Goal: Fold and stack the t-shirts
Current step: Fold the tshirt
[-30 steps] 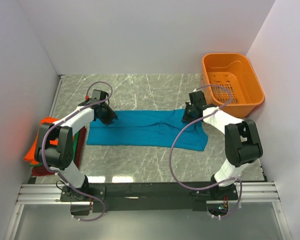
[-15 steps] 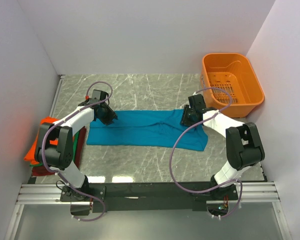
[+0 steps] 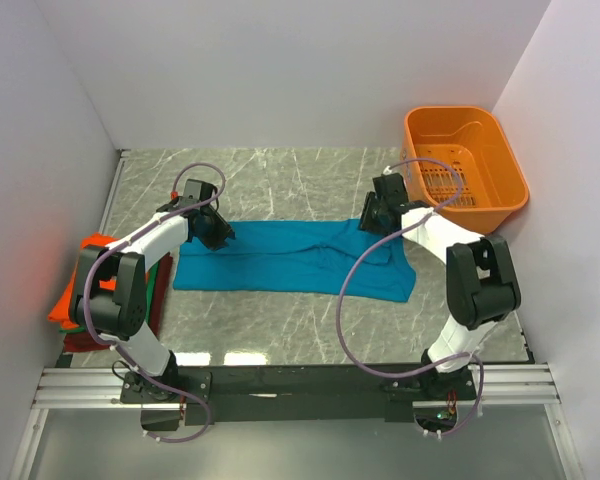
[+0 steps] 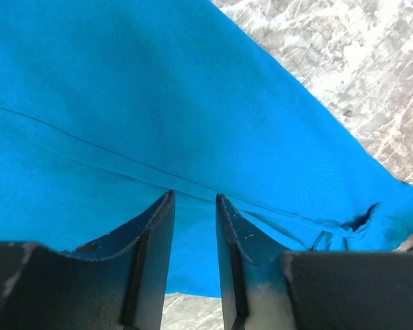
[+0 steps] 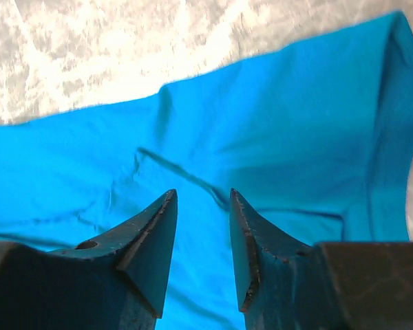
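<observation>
A teal-blue t-shirt (image 3: 280, 258) lies flat as a long folded strip across the middle of the marble table. My left gripper (image 3: 218, 232) sits low at its far-left corner; in the left wrist view its jaws (image 4: 195, 194) stand a little apart over the cloth (image 4: 158, 103), gripping nothing I can see. My right gripper (image 3: 370, 215) hovers at the shirt's far-right edge, open, with the wrinkled cloth (image 5: 275, 137) lying below its fingertips (image 5: 202, 192). A stack of folded t-shirts rests at the left wall: orange (image 3: 64, 300), green (image 3: 161, 285), dark red (image 3: 80, 342).
An orange plastic basket (image 3: 500, 195) stands at the back right corner, close behind the right arm. White walls close in the table on the left, back and right. Bare marble (image 3: 280, 180) lies beyond the shirt.
My right gripper has opened and drawn back toward the shirt's far edge. The left arm and the shirt have stayed put.
</observation>
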